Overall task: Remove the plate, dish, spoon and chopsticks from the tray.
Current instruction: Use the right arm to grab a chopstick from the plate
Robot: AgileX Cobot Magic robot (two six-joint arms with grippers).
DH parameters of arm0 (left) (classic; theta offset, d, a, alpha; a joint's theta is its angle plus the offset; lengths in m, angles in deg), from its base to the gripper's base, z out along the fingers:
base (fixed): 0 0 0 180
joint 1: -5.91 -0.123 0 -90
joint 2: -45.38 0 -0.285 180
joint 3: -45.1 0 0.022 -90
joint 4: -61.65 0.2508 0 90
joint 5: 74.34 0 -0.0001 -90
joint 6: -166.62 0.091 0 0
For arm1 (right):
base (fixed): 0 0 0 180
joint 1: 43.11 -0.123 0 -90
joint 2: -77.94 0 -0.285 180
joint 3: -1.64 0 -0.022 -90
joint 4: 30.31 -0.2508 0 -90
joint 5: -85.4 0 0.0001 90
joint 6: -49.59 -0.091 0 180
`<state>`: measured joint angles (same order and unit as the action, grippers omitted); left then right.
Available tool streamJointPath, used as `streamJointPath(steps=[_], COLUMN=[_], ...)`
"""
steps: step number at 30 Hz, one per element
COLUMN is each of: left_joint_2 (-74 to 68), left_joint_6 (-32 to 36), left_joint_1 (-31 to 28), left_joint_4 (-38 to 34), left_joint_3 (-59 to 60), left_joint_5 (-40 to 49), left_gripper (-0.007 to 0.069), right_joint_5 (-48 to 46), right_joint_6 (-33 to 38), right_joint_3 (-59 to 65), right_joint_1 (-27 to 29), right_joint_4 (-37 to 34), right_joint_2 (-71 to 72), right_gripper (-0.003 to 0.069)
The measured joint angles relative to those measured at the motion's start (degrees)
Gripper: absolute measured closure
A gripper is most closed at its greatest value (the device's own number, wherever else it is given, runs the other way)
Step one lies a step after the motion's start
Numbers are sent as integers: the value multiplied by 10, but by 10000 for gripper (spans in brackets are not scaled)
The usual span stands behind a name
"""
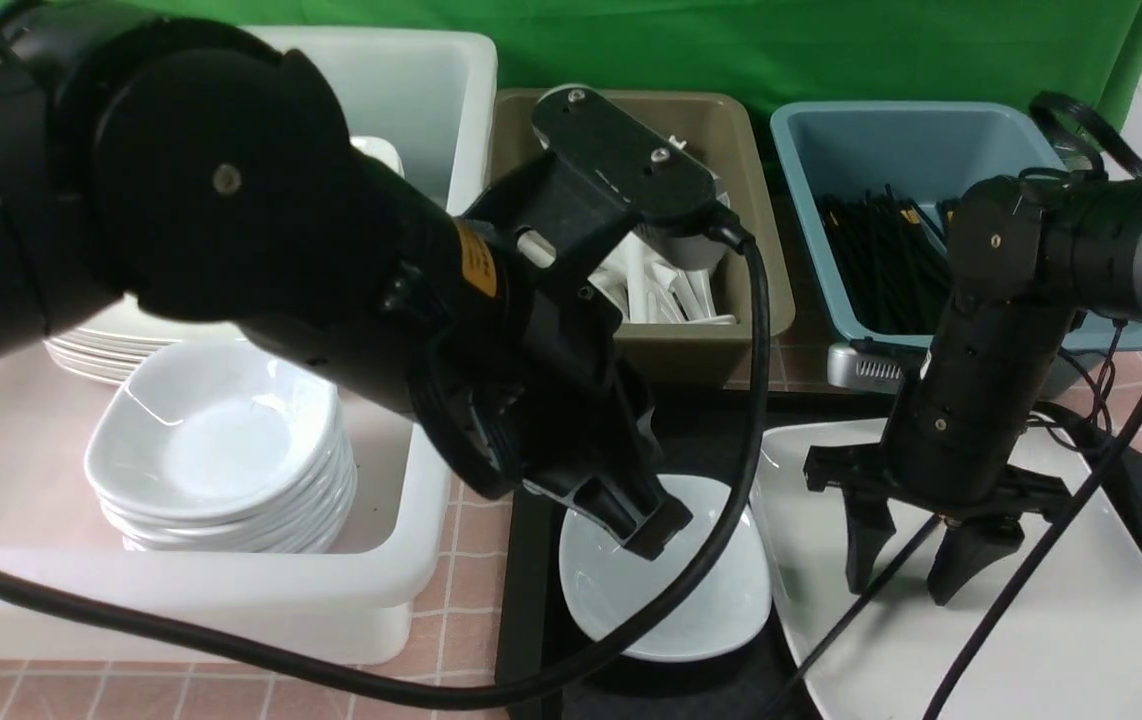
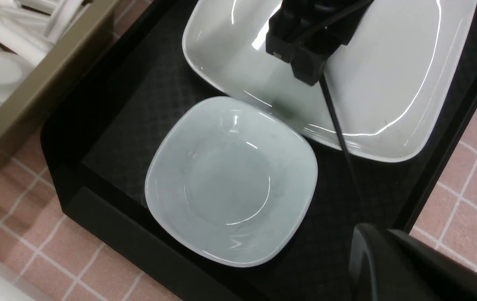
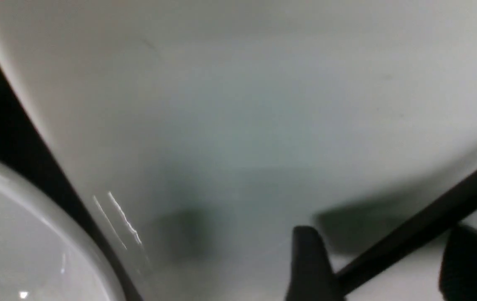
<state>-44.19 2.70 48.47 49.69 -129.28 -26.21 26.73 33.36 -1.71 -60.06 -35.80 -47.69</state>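
You're holding the right gripper (image 1: 899,590) spread astride the chopsticks (image 3: 422,223) on the plate (image 1: 1061,650), ready to pinch them; the left gripper (image 1: 651,525), pressed together, is hovering over the dish (image 1: 611,590).

1. We see the tray (image 2: 109,138) black, finely checked.
2. The plate (image 2: 389,96) is glossy white; the dish (image 2: 230,184) white, faintly grey-blue.
3. Our tabletop (image 2: 472,175) shows pink tiles with pale grout lines.
4. At eleven o'clock we see a white bin (image 1: 431,90), at twelve an olive bin (image 1: 761,290), at one a blue bin (image 1: 891,140); behind, green cloth (image 1: 831,50).
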Motion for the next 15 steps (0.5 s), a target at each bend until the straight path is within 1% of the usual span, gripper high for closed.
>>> streamJointPath(steps=[2,3,4,5,10,13,15], left_joint_2=[0,0,0,0,0,0,0], left_joint_6=[0,0,0,0,0,0,0], left_joint_1=[0,0,0,0,0,0,0], left_joint_4=[0,0,0,0,0,0,0], left_joint_3=[0,0,0,0,0,0,0], left_joint_5=[0,0,0,0,-1,-17,-45], left_gripper=[627,627,627,627,627,627,627], right_joint_5=[0,1,2,2,-26,-58,-57], right_joint_6=[0,2,4,5,29,62,81], right_joint_3=[0,-1,-2,-3,-30,-47,-55], right_joint_1=[0,0,0,0,0,0,0], right_joint_4=[0,0,0,-1,-1,-2,-3], right_joint_2=[0,0,0,0,7,32,60], right_gripper=[364,465,540,565,569,569,569])
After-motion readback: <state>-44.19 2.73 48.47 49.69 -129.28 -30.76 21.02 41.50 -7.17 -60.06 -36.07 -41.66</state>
